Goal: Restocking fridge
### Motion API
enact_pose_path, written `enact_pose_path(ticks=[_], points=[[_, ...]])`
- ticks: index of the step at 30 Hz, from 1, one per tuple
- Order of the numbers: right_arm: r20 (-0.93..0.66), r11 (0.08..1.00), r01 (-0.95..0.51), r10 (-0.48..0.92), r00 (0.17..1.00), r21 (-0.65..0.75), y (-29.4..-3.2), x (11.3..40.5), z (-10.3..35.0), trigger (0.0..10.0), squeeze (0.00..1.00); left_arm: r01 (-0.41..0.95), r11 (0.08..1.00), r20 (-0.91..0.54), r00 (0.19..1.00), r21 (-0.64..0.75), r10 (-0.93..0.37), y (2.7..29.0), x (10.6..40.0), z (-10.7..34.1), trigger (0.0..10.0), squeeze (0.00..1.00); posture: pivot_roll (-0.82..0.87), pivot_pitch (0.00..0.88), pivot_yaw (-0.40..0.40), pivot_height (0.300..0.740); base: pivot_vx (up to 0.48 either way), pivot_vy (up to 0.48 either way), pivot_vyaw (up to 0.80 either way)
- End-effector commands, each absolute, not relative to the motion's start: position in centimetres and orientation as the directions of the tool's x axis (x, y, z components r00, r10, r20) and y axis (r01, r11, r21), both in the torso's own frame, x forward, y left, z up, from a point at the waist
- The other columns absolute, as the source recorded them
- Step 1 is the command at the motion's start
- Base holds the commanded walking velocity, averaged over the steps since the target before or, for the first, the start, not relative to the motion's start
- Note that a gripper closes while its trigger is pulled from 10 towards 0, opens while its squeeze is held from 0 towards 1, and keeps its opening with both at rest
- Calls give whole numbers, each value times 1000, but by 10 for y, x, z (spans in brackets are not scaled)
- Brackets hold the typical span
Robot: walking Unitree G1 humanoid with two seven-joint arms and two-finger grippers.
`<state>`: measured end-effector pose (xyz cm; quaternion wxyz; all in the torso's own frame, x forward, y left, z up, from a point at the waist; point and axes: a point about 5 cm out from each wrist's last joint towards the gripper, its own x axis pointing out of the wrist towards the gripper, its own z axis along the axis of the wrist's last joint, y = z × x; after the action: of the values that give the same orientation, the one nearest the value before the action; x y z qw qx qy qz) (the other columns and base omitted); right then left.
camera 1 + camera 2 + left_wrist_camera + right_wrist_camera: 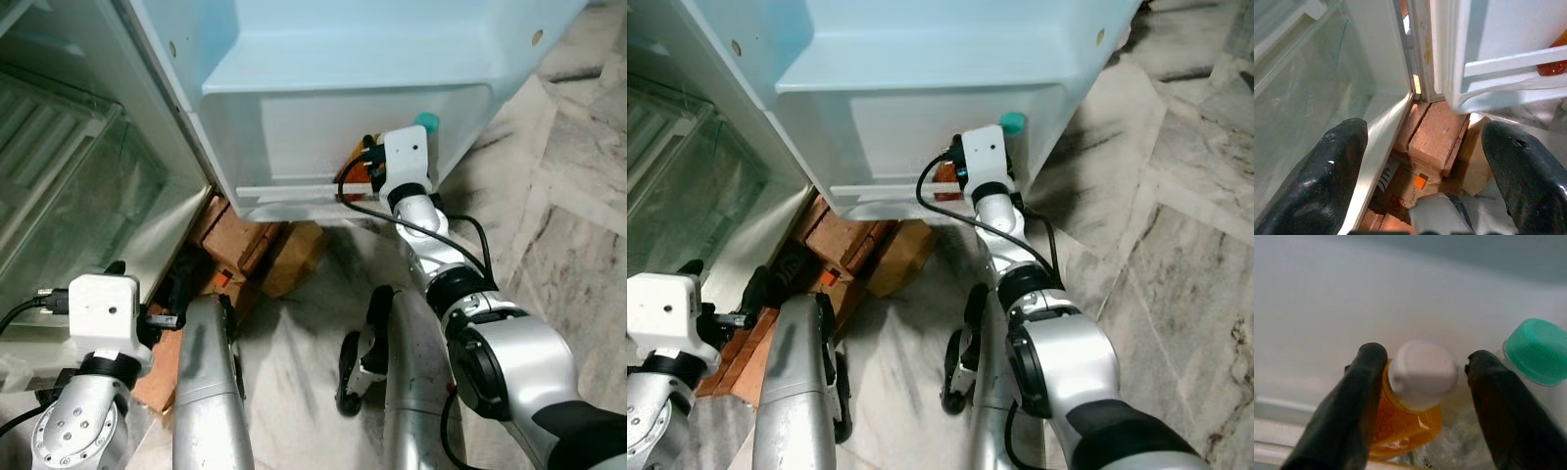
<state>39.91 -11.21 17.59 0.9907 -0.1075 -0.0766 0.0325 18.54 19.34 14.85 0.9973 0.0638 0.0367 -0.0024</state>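
Bottles counted: two, side by side in the bottom shelf of the open fridge door [323,108].
Orange bottle [1405,426]: clear body with orange liquid, round white cap; stands upright behind the white rail of the door shelf [1508,66].
Second bottle: clear body, teal cap [1540,350]; just beside the orange bottle, contents not readable.
Right gripper [1422,382]: reached into the door shelf, one black finger on each side of the orange bottle's neck. Fingers apart; the left-hand one looks to touch the bottle, the other stands clear of the cap. Not clamped.
Left gripper [1425,171]: low, near the fridge's bottom corner, holding nothing; two fingers spread wide.
Fridge body: glass shelf [69,186] to the robot's left.
Under the fridge: several reddish bricks [1437,139] and a brown cardboard box [294,257]; exact brick count unclear.
Floor [568,225]: grey-veined marble tiles.
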Motion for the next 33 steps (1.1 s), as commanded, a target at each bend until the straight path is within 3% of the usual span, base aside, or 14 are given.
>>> enact_pose_path(ticks=[1,13,25,29,33], points=[[146,980,-31,61,987,-198,-115,401,180,10000,1000,15,992,-107,994,129,-1,195,184,142,10000,0,216,364,-18,521,0,0,0],[305,961,-180,240,922,-210,-91,403,220,10000,1000,1,992,-75,997,127,9,195,203,137,10000,0,188,296,-30,521,0,0,0],[272,940,-304,336,902,-154,-90,393,202,10000,1000,-19,993,-27,999,119,22,197,222,137,10000,0,176,199,-44,521,0,0,0],[278,905,-396,425,861,-156,-86,357,171,10000,1000,-25,994,-7,1000,104,25,193,229,136,10000,0,160,134,-57,521,0,0,0],[262,908,-393,418,870,-142,-94,332,150,10000,1000,-17,995,3,1000,94,17,187,231,134,10000,0,154,96,-53,521,0,0,0]])
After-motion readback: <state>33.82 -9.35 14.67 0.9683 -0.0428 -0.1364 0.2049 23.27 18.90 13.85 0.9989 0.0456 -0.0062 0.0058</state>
